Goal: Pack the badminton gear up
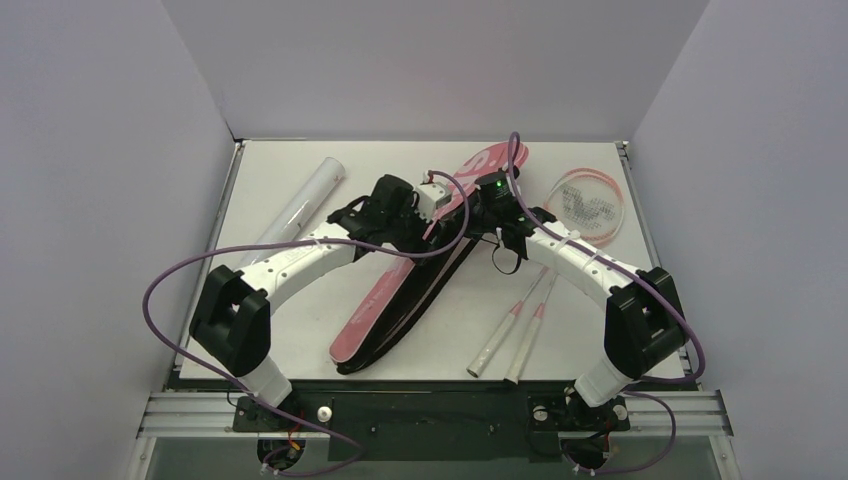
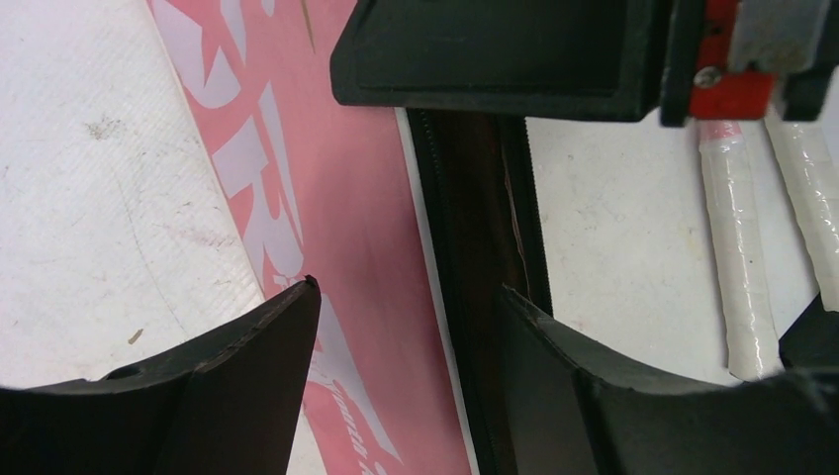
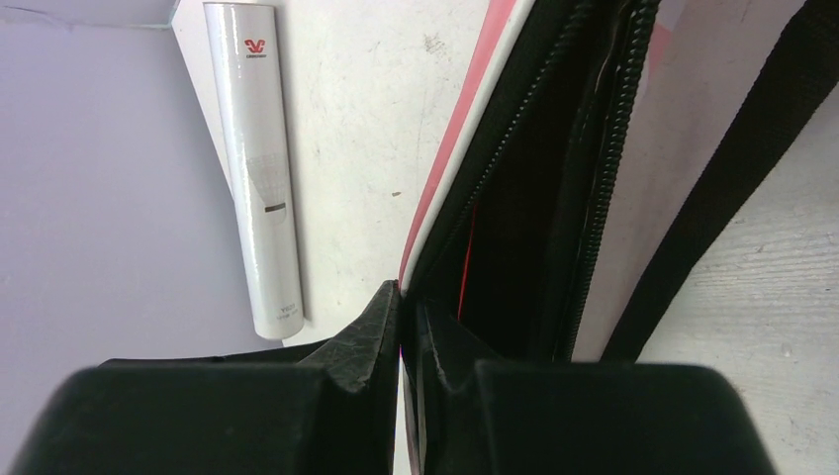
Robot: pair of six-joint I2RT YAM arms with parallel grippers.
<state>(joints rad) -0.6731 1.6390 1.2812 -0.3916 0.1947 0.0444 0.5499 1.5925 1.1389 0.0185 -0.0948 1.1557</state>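
**A:** Racket cover (image 1: pixel 385 300), the pink one: where is it, and who has it?

**B:** It lies slantwise across the middle of the table (image 1: pixel 290 335), narrow end at the near edge and wide end toward the far right corner. The right gripper (image 3: pixel 401 322) is pinched tight on the rim of its upper flap, with the zip gaping beside the fingers.

**A:** And the left gripper (image 2: pixel 408 292)?

**B:** Its fingers are spread wide over the cover's zip edge. I can't tell whether they touch it.

**A:** Room to move?

**B:** There is bare table left of the cover, up to the white tube (image 1: pixel 305 205) by the far left edge. On the right, the racket handles lie near.

**A:** Count?

**B:** One cover, one tube, and two rackets (image 1: pixel 512 325) with their heads in the far right corner.
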